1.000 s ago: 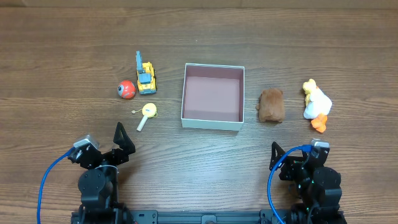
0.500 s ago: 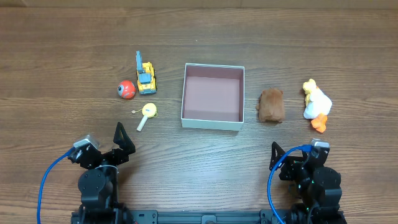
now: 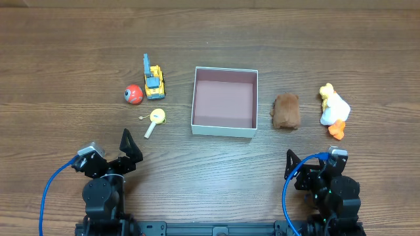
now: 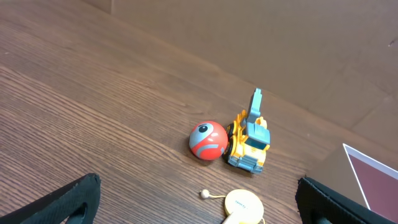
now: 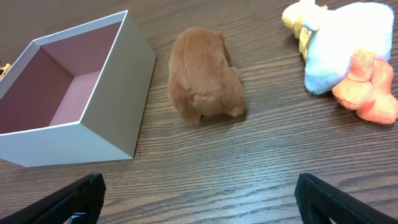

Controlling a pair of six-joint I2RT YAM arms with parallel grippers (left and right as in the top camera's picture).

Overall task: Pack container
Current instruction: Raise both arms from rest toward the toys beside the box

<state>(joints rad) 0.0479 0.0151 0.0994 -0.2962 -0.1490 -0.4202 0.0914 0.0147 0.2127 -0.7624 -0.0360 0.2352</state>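
Nearest me, both arms sit folded low at the front edge of the counter. The left fingers are spread wide with nothing between them, and the right fingers are likewise parted and empty.

Just ahead of the left fingers lies a small yellow rattle. Beyond it sit a red ball and a yellow digger, touching or nearly so. Ahead of the right fingers, slightly to their left, lies a brown plush, with a white duck plush off to its right.

The container stands ahead of and between the two pairs of fingers, its pink inside bare. Packing has not begun, I'd say, and the step in hand is reaching for a first toy. The brown plush, just beside the container's wall, looks the easiest start. The right arm would need to extend forward and lower its parted fingers astride the soft body. Then it would close them, lift clear of the wall and release inside.
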